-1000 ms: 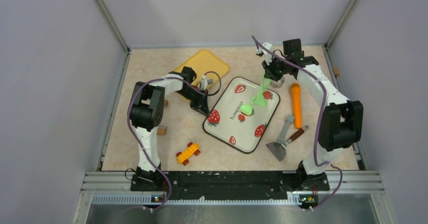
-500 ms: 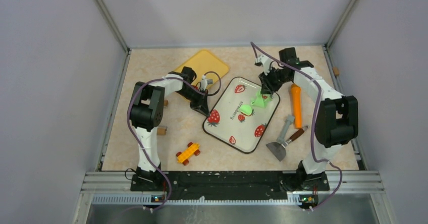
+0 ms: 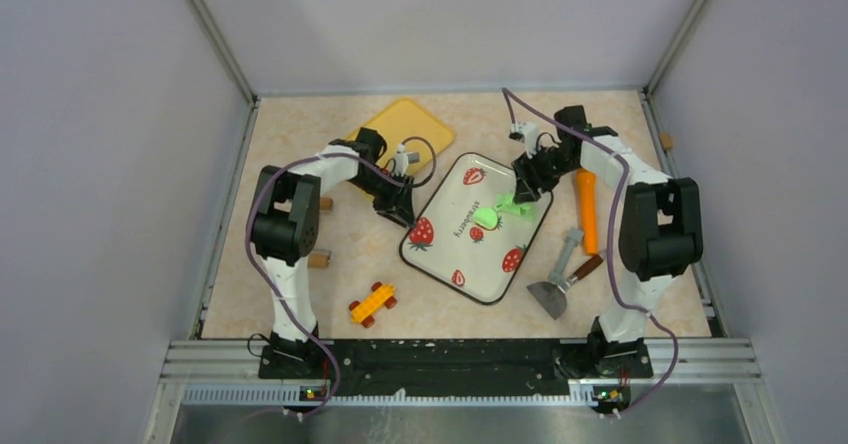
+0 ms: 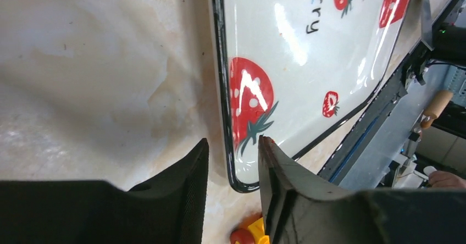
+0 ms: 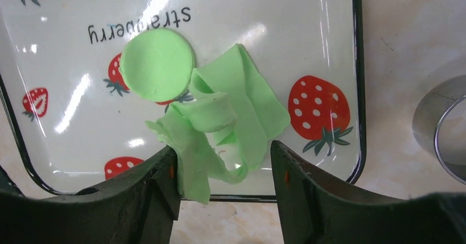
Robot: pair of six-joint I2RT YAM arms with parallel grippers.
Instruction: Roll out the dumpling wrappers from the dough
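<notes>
Jaws of the right gripper (image 5: 222, 164) are parted around the dough (image 5: 244, 109), a ragged scrap lying on the tray (image 5: 308, 24) beside a round dumpling wrapper (image 5: 157, 62); those of the left gripper (image 4: 233, 156) are parted astride the tray rim. Soft and light, the scrap is judged best pinched at its folded bulk.

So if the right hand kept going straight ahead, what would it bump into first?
The right hand would probably meet the crumpled strip of soft green dough just ahead of it, then the white strawberry-print tray beneath; depth is unclear.
</notes>
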